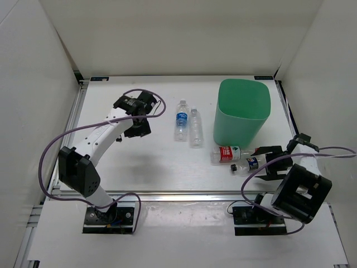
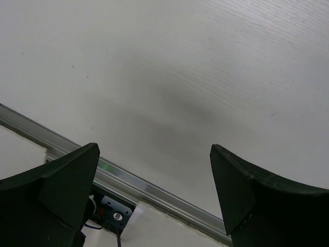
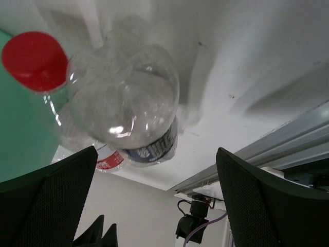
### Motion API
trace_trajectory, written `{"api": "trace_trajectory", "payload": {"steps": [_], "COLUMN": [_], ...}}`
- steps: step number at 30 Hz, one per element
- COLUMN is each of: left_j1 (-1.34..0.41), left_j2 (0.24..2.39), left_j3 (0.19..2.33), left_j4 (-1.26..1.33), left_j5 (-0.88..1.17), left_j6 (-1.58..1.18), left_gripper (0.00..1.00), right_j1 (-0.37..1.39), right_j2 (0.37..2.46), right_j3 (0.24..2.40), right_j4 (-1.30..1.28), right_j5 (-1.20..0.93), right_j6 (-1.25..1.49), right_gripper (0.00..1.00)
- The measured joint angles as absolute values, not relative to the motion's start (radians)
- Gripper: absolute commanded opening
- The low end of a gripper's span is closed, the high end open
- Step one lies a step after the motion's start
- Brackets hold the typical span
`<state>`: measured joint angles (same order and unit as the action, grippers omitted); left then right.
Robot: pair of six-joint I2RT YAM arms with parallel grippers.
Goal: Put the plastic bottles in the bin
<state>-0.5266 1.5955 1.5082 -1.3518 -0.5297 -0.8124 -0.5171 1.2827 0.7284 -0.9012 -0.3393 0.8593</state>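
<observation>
Btm right, top view: right gripper [image 1: 268,163] spread wide at base of dark-blue bottle [image 1: 251,163], nr red-labelled bottle [image 1: 226,154], below bin [image 1: 241,111]. Left wrist: left gripper [image 2: 154,175] released, empty. Right wrist: round base may squirt out on closing, hit red cap [image 3: 33,59].

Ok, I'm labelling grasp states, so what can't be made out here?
- Right end effector: whether it touches the dark-blue-labelled bottle; top view, its own fingers cover the base.
- Red-labelled bottle: right wrist view, mostly behind that bottle.
- Label text: too small or blurred everywhere.
</observation>
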Motion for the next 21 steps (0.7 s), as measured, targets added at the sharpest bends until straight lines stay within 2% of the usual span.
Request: {"api": "trace_trajectory", "payload": {"steps": [7,9,12,13,16,18,19,21], "left_j1": [-0.519,-0.519,-0.519,-0.519,-0.519,-0.519,-0.519,-0.519], "left_j2": [1.595,1.595,1.594,1.594,1.593,1.593,1.593,1.593], "left_j3": [1.420,1.394,1.372,1.367,1.363,1.362,1.362,1.361], "left_j4": [-1.353,-1.355,-1.354,-1.355,-1.355,-1.355,-1.355,-1.355], "left_j5": [-0.496,-0.487,-0.471,-0.466,-0.458,-0.456,-0.456,-0.455], "left_j6": [-0.817,-0.828,-0.844,-0.851,-0.872,-0.883,-0.889,-0.899], "left_gripper": [1.00,1.00,1.00,1.00,1.00,1.00,1.00,1.00], "right_j1": [-0.517,-0.517,-0.517,-0.517,-0.517,-0.517,-0.515,-0.496], "right_j2": [1.383,1.426,1.471,1.480,1.489,1.474,1.455,1.395], "right_j3": [0.685,0.686,0.695,0.703,0.731,0.751,0.758,0.789], "right_j4": [-0.829,-0.817,-0.812,-0.812,-0.830,-0.862,-0.884,-0.958], "right_j5": [-0.332,-0.316,-0.301,-0.298,-0.287,-0.281,-0.278,-0.257], "right_j6": [0.856,0.847,0.825,0.819,0.800,0.792,0.788,0.785], "right_gripper": [1.00,0.92,0.69,0.58,0.47,0.44,0.39,0.37]}}
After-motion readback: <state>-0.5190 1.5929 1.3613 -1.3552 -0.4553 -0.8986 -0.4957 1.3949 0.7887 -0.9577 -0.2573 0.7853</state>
